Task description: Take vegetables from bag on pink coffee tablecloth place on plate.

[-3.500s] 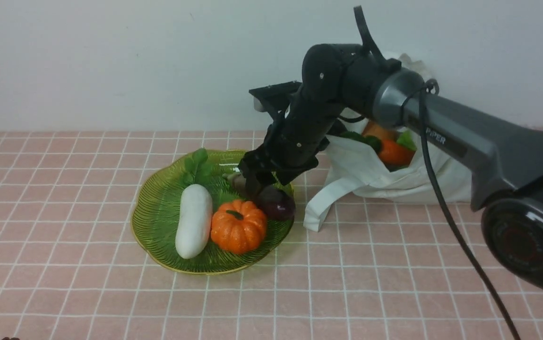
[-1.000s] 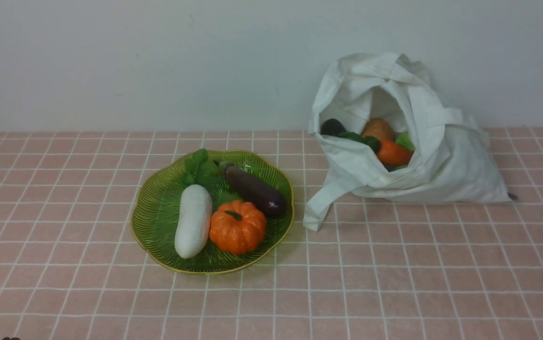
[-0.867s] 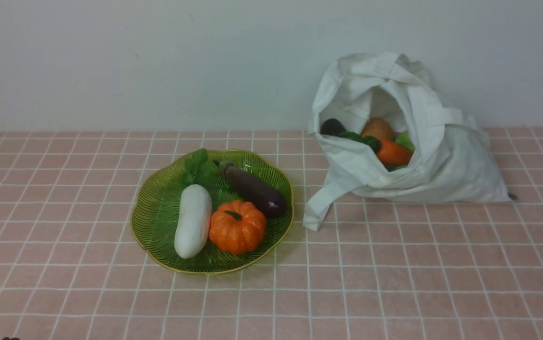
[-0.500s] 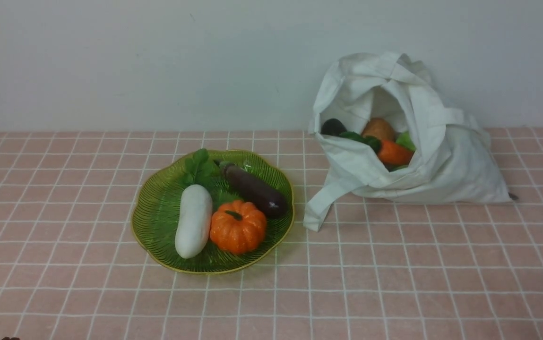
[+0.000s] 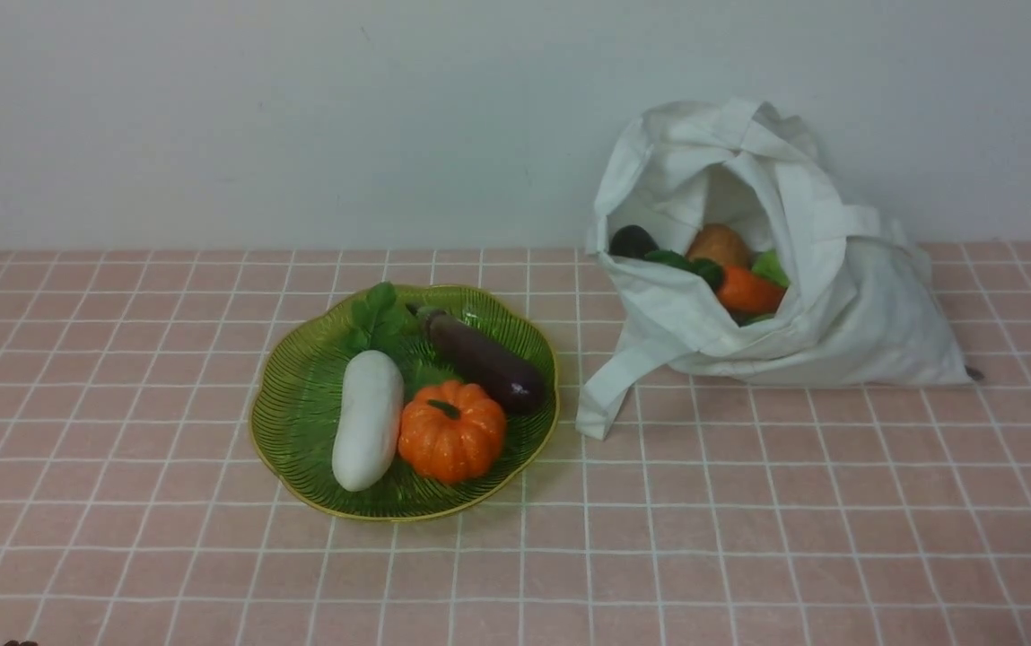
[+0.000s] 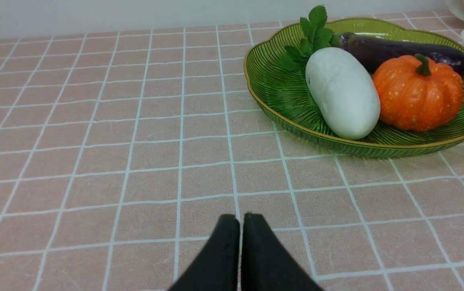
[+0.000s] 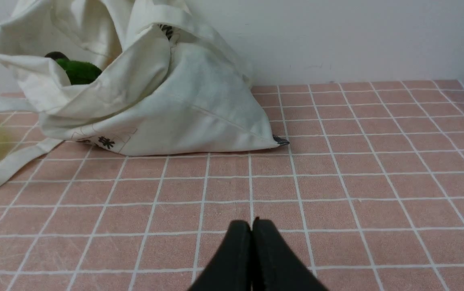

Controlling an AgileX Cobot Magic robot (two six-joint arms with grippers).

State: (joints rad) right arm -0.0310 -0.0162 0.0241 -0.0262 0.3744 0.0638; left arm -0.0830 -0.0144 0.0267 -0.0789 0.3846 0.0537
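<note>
Left gripper (image 6: 242, 220) pinched fully together, nothing between the fingers, hanging low over the pink tablecloth (image 5: 748, 538). Ahead of those fingertips and off to one side: green plate (image 5: 300, 404) loaded with a white gourd (image 5: 368, 420), orange pumpkin (image 5: 451, 432), dark eggplant (image 5: 481, 360) and a leafy sprig (image 5: 377, 316). Right gripper (image 7: 252, 228) same deal, clamped together on nothing, over bare cloth. White bag (image 7: 167, 101) slumped well ahead of those fingers, mouth gaping, with a carrot (image 5: 747, 289), something brown (image 5: 718, 244) and green bits (image 5: 685, 264) inside. Neither arm visible from the front.
</note>
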